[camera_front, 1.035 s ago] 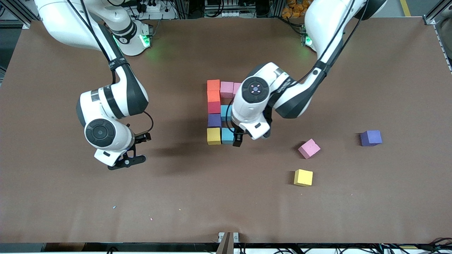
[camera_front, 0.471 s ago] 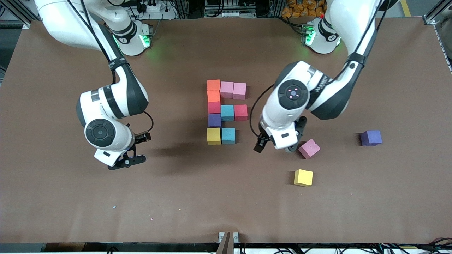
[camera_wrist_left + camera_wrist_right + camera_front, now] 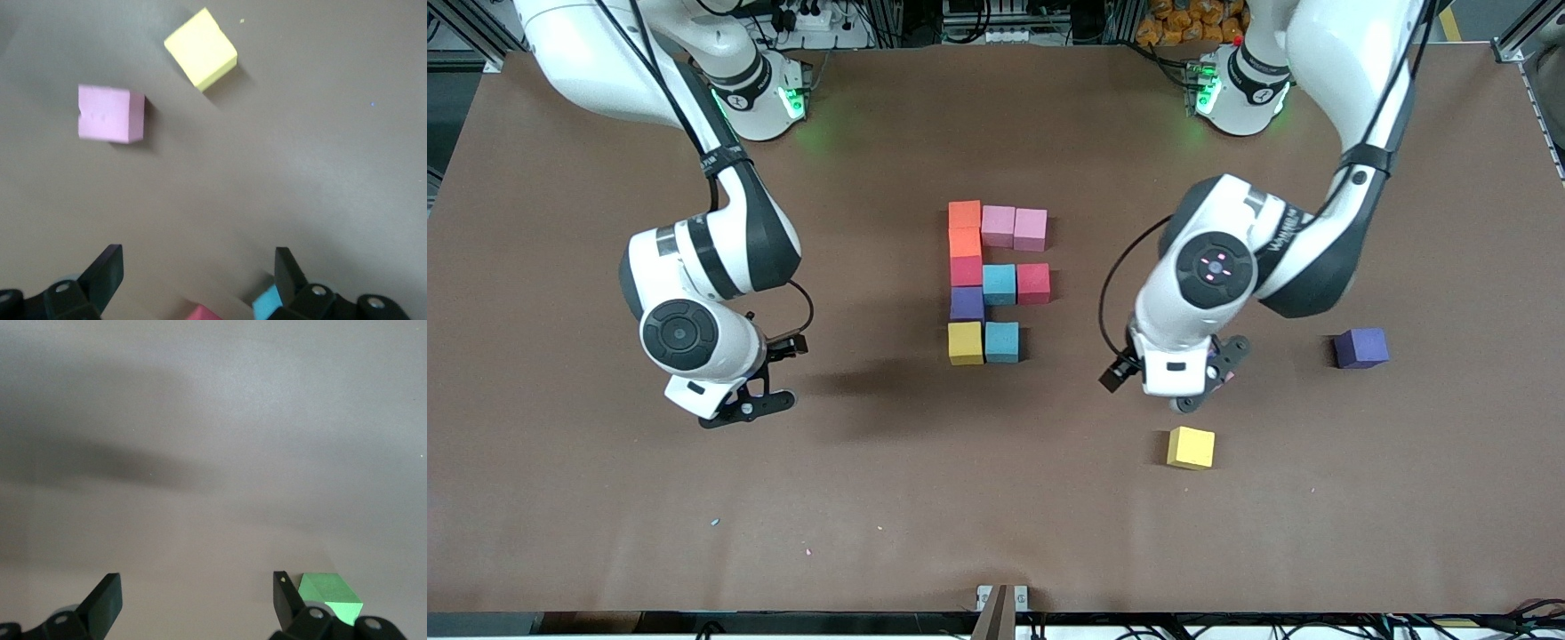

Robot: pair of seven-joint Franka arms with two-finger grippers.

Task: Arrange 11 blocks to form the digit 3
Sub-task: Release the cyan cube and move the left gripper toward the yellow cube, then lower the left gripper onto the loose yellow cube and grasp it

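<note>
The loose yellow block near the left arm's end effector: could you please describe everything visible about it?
The loose yellow block is a small matte cube, foam-like, with clean edges. It rests flat on the brown table, turned slightly askew, apart from the block figure and nearer the front camera than it. Nothing touches it but the table.

Clustered blocks [image 3: 994, 281] mid-table; three loose cubes [image 3: 1191, 447] toward the left arm's end

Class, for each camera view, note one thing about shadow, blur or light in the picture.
Front view: green base lights glow on the table. Left wrist view: the pink cube is motion-blurred, the yellow cube casts a soft shadow. Right wrist view: a broad arm shadow darkens the table.
</note>
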